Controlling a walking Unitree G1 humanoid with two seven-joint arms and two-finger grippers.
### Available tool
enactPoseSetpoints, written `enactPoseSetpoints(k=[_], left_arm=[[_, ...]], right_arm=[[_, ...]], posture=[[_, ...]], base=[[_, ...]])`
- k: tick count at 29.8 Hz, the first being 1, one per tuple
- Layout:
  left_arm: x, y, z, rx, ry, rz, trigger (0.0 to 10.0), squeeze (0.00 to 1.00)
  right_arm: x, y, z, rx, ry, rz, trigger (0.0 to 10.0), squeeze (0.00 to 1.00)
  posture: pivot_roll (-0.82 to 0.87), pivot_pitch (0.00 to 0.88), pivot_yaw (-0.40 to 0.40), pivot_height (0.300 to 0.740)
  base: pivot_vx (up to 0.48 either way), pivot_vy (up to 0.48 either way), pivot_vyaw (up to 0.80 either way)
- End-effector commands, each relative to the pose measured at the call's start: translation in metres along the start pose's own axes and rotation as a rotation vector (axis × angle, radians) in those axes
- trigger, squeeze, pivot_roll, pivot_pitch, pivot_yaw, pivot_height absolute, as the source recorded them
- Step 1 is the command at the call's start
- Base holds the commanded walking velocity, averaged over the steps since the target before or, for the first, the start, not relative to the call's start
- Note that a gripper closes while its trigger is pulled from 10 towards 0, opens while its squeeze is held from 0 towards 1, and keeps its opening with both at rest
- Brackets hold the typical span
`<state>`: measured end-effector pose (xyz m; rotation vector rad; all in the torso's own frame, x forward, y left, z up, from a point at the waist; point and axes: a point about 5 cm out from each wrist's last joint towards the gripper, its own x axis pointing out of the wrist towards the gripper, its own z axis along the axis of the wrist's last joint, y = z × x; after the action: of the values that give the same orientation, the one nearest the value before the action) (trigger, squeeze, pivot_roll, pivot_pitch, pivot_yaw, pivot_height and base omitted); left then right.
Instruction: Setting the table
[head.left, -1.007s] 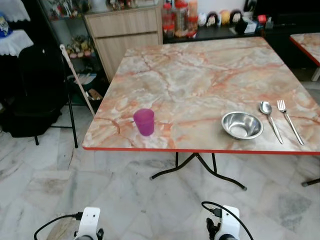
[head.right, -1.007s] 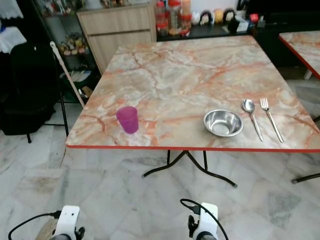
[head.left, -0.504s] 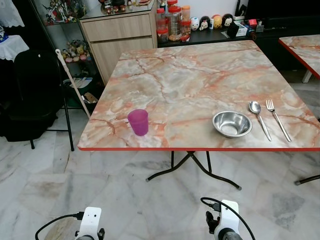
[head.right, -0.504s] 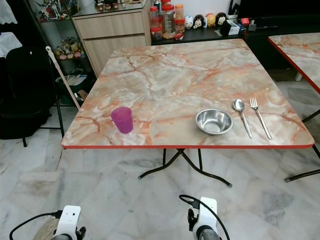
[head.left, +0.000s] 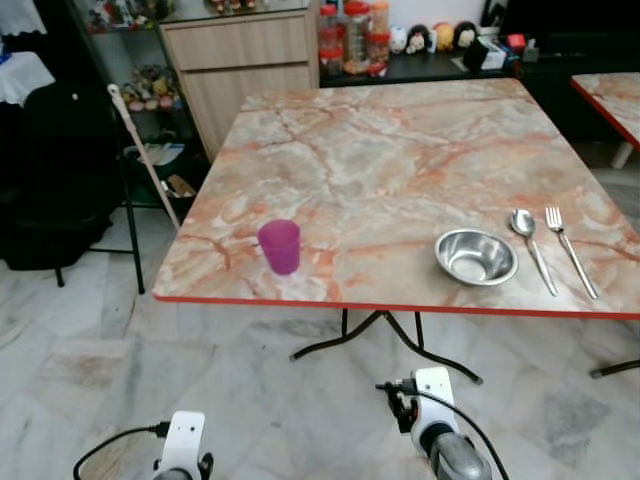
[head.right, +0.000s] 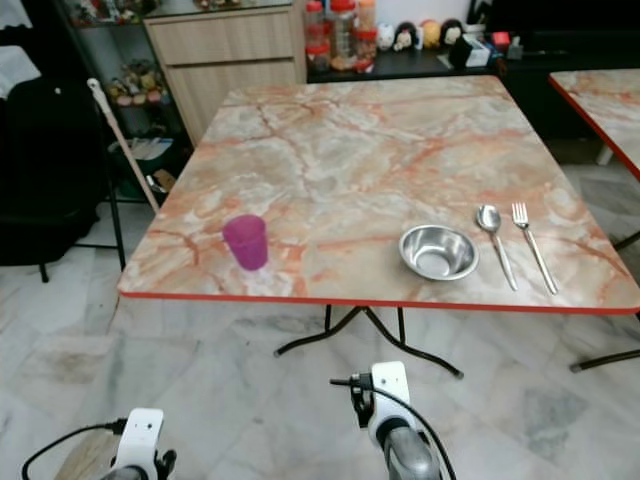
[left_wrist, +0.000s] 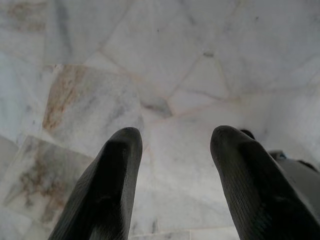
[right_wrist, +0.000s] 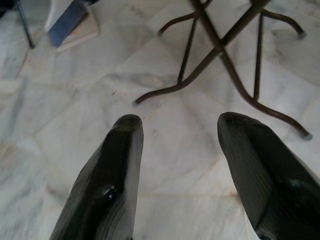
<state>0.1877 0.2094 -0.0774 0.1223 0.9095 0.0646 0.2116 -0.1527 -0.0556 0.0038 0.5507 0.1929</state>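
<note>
A marble-patterned table (head.left: 400, 150) with a red edge stands ahead of me. On it a purple cup (head.left: 279, 246) sits near the front left. A steel bowl (head.left: 476, 256) rests near the front right, with a spoon (head.left: 530, 240) and a fork (head.left: 568, 248) lying just right of it. Both arms hang low in front of the table. My left gripper (left_wrist: 175, 145) is open over the marble floor. My right gripper (right_wrist: 177, 132) is open too, pointing at the table's black legs (right_wrist: 225, 55).
A wooden cabinet (head.left: 240, 60) with jars and figurines stands behind the table. A black chair (head.left: 60, 190) and a leaning stick (head.left: 145, 155) are at the left. A second table's corner (head.left: 610, 95) shows at the right. Marble floor (head.left: 250, 400) lies between me and the table.
The view has shifted slightly as the camera moved. My right arm has risen and swung forward towards the table's legs. The tableware has not moved.
</note>
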Motion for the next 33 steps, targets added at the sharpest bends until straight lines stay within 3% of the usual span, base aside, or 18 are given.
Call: enactPoseSetpoints(k=[1, 7, 9, 14, 18, 19, 20, 24, 25, 28, 33], left_arm=[[-0.001, 0.004, -0.004, 0.003, 0.011, 0.013, 10.0, 0.00], [-0.002, 0.004, -0.007, 0.010, 0.018, 0.010, 10.0, 0.00], [-0.002, 0.004, -0.008, 0.012, 0.020, 0.009, 10.0, 0.00], [-0.002, 0.003, -0.008, 0.012, 0.020, 0.008, 10.0, 0.00], [-0.001, 0.003, -0.006, 0.007, 0.014, 0.010, 10.0, 0.00], [-0.001, 0.003, -0.006, 0.007, 0.014, 0.010, 10.0, 0.00], [-0.001, 0.002, -0.005, 0.003, 0.011, 0.009, 10.0, 0.00], [-0.001, 0.000, -0.004, -0.001, 0.009, 0.007, 10.0, 0.00], [-0.001, 0.000, -0.004, -0.001, 0.009, 0.007, 10.0, 0.00], [0.000, 0.000, -0.002, -0.010, 0.004, 0.012, 10.0, 0.00], [0.000, 0.000, -0.001, -0.013, -0.001, 0.014, 10.0, 0.00]], right_arm=[[-0.001, 0.003, 0.005, -0.025, -0.060, 0.046, 10.0, 0.00], [-0.009, -0.006, 0.018, -0.052, -0.197, 0.002, 10.0, 0.00], [-0.013, -0.009, 0.038, -0.118, -0.316, 0.001, 10.0, 0.00], [-0.017, -0.001, 0.059, -0.278, -0.414, 0.037, 10.0, 0.00], [-0.018, -0.009, 0.083, -0.419, -0.501, -0.063, 10.0, 0.00], [-0.018, -0.009, 0.083, -0.419, -0.501, -0.063, 10.0, 0.00], [-0.017, -0.012, 0.099, -0.411, -0.546, -0.075, 10.0, 0.00], [-0.014, 0.009, 0.133, -0.344, -0.645, 0.030, 10.0, 0.00], [-0.014, 0.009, 0.133, -0.344, -0.645, 0.030, 10.0, 0.00], [-0.010, 0.029, 0.154, -0.356, -0.709, 0.048, 10.0, 0.00], [-0.001, 0.036, 0.168, -0.325, -0.718, -0.006, 10.0, 0.00]], posture=[[0.00, 0.000, 0.105, 0.740], [-0.01, 0.000, 0.109, 0.740], [-0.02, 0.000, 0.113, 0.740], [-0.03, 0.000, 0.111, 0.740], [-0.03, 0.002, 0.106, 0.740], [-0.03, 0.002, 0.106, 0.740], [-0.03, 0.000, 0.106, 0.740], [-0.02, 0.000, 0.096, 0.740], [-0.02, 0.000, 0.096, 0.740], [-0.02, 0.000, 0.095, 0.740], [-0.01, 0.000, 0.096, 0.740]], base=[[0.000, 0.000, 0.00], [0.000, 0.000, 0.00], [0.000, 0.000, 0.00], [0.000, 0.000, 0.00], [0.000, 0.000, 0.00], [0.000, 0.000, 0.00], [0.000, 0.000, 0.00], [0.000, 0.000, 0.00], [0.000, 0.000, 0.00], [0.000, 0.000, 0.00], [0.000, 0.000, 0.00]])
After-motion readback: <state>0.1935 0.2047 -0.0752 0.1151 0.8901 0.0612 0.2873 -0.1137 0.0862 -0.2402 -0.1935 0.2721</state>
